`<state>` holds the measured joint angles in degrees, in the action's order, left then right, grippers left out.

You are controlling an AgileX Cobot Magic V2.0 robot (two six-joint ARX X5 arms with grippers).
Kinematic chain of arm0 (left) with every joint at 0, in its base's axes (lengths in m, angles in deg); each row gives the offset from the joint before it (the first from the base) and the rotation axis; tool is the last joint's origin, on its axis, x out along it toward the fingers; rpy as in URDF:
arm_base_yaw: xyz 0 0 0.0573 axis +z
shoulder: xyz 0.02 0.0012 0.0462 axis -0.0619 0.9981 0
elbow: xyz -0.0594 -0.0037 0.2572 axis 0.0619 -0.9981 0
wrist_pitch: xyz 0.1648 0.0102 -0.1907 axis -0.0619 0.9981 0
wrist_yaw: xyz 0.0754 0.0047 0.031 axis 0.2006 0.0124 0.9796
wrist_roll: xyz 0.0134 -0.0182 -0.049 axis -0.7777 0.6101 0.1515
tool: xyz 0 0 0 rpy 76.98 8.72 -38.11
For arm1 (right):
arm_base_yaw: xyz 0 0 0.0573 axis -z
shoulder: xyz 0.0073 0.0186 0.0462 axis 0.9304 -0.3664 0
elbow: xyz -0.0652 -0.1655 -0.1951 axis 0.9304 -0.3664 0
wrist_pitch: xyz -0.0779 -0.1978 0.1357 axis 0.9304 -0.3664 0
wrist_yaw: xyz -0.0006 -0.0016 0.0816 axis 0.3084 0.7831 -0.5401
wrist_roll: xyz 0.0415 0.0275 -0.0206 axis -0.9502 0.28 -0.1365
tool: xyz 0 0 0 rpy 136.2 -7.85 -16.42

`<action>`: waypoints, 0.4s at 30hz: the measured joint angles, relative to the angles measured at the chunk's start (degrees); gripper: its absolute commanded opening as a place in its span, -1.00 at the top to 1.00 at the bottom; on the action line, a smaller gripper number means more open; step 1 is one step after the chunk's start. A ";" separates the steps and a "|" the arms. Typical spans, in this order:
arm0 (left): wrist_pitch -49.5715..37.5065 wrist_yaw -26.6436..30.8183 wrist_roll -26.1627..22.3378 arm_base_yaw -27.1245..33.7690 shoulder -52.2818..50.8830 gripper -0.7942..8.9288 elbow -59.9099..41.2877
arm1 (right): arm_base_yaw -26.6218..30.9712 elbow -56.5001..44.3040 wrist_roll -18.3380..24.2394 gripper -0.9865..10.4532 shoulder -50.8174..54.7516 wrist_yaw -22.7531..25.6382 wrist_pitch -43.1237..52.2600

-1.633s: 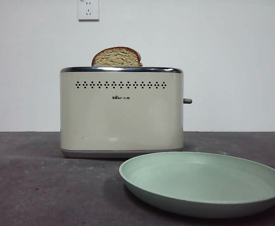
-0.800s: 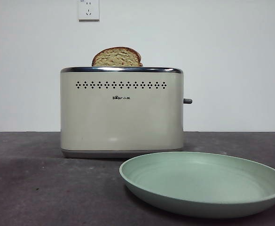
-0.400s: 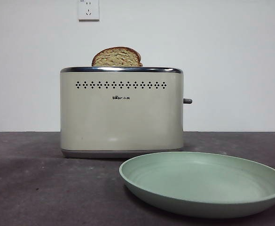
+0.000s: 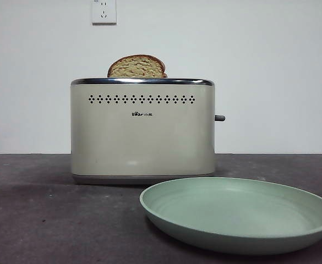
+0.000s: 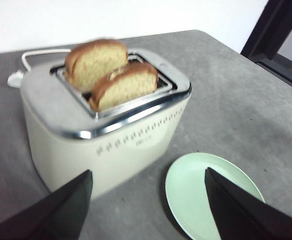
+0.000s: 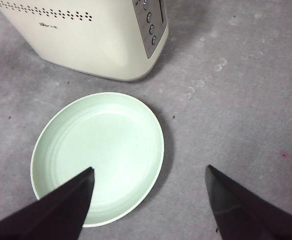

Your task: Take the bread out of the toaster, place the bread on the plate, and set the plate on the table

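Nearest the table's front edge lies the plate (image 4: 238,214), empty, flat on the table (image 4: 50,220) and just in front of the toaster's right end. It looks like a light, stiff, matte dish; its raised rim is probably the only place to take hold, and a shallow rim on a flat surface may slip out of a pinch. The right gripper (image 6: 148,200) hovers above it with its jaws spread wide and empty, one jaw over the plate's inner floor, the other over bare table.

Behind the plate stands the toaster (image 4: 142,132), with its grey lever (image 4: 219,117) on the right end. Two slices stand in its slots. The bread (image 5: 97,62) sits in the far slot and rises higher; the second slice (image 5: 126,85) sits lower in the near slot, close alongside. The bread is likely light, soft and crumbly, so a gentle pinch across its exposed domed top, lifted straight up, seems safest. The neighbouring slice and the chrome rim leave little room for a jaw. The left gripper (image 5: 148,200) hangs well above, jaws wide apart, holding nothing.

At the toaster's far side a white cord (image 5: 36,54) trails on the table; a wall socket (image 4: 103,11) is beyond.
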<state>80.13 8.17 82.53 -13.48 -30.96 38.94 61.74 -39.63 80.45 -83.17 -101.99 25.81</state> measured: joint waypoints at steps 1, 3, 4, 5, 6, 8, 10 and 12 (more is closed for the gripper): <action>-0.33 0.07 -0.48 -0.46 1.60 0.07 1.05 | 0.00 0.00 0.00 0.20 0.00 0.00 0.00; -0.87 0.46 -1.90 -1.68 5.90 0.07 3.80 | 0.00 0.00 0.00 0.20 0.00 0.00 -0.02; -0.85 1.07 -2.86 -2.29 8.09 0.07 5.27 | 0.00 0.00 0.00 0.20 0.00 0.00 -0.02; -0.81 1.44 -3.65 -2.91 10.16 0.07 6.78 | 0.00 0.00 0.00 0.20 0.00 0.00 -0.02; -0.81 1.68 -4.52 -3.45 12.09 0.07 8.24 | 0.00 0.00 0.00 0.20 0.00 0.00 -0.07; -0.85 2.49 -6.12 -4.63 16.22 0.07 11.82 | 0.00 0.00 0.00 0.20 0.00 0.00 -0.22; -0.92 3.13 -7.61 -5.68 20.26 0.07 15.54 | 0.00 0.00 0.00 0.20 0.00 0.00 -0.33; -1.01 3.37 -9.25 -6.67 24.68 0.07 19.41 | 0.00 0.00 0.00 0.20 0.00 0.00 -0.52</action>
<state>79.13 11.54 73.29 -20.15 -6.29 58.35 61.74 -39.63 80.45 -83.17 -101.99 25.29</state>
